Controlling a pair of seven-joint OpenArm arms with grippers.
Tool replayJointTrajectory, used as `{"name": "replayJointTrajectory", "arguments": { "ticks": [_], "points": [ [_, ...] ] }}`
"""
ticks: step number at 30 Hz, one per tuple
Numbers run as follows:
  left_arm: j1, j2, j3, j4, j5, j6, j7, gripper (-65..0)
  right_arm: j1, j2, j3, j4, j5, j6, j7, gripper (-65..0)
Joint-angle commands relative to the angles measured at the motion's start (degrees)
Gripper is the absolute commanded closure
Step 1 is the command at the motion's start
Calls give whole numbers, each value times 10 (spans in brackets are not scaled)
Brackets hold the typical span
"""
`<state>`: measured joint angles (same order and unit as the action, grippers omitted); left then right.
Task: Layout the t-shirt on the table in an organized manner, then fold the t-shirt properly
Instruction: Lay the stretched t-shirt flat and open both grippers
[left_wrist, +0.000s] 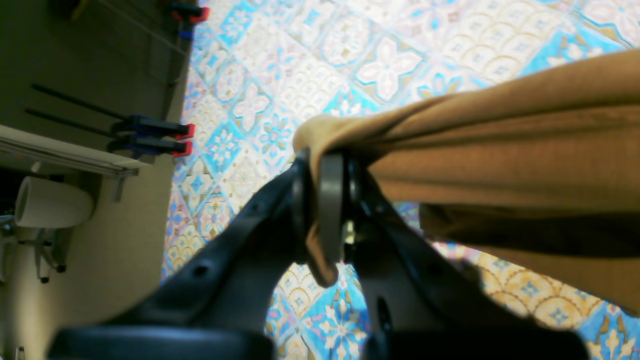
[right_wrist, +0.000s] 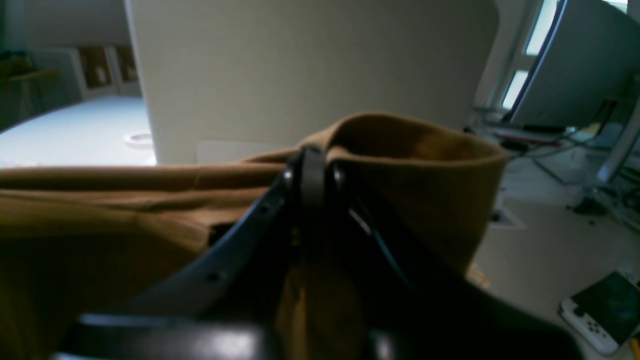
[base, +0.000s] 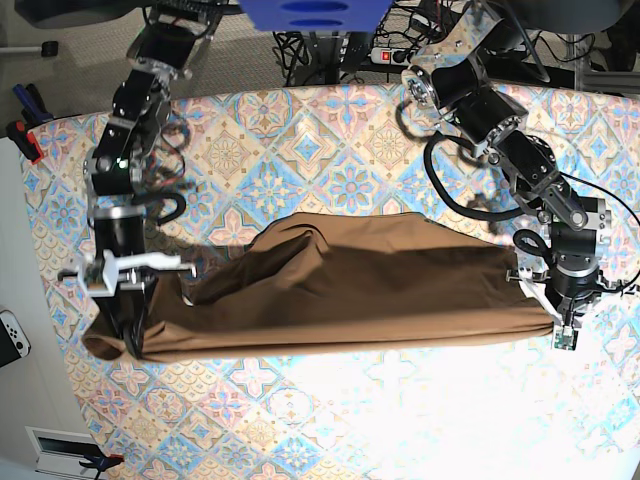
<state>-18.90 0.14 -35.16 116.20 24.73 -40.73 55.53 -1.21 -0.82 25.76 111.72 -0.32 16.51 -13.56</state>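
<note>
Presently both end effectors, left (left_wrist: 325, 200) and right (right_wrist: 312, 195), are clamped on opposite ends of the plain tan-brown cloth t-shirt (base: 340, 290), stretching it taut across mid-frame, seemingly to lay flat on the tile-patterned desk (base: 350, 420).

Both wrist views are blurred up close. The shirt (left_wrist: 500, 150) runs off the left wrist view's 3 o'clock edge, and off the right wrist view's 9 o'clock edge. Its sleeves and collar cannot be made out from above. Cloth is pinched between the right gripper (base: 128, 335) fingertips.
</note>
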Motion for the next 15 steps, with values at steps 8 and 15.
{"name": "replayJointTrajectory", "arguments": {
  "ticks": [8, 15],
  "points": [
    [-30, -26, 72, -86, 12, 7, -12, 0, 159, 28, -72, -33, 4, -14, -113, 0],
    [-102, -58, 77, -268, 8, 7, -13, 0, 251, 58, -130, -227, 5, -14, -126, 0]
  ]
}}
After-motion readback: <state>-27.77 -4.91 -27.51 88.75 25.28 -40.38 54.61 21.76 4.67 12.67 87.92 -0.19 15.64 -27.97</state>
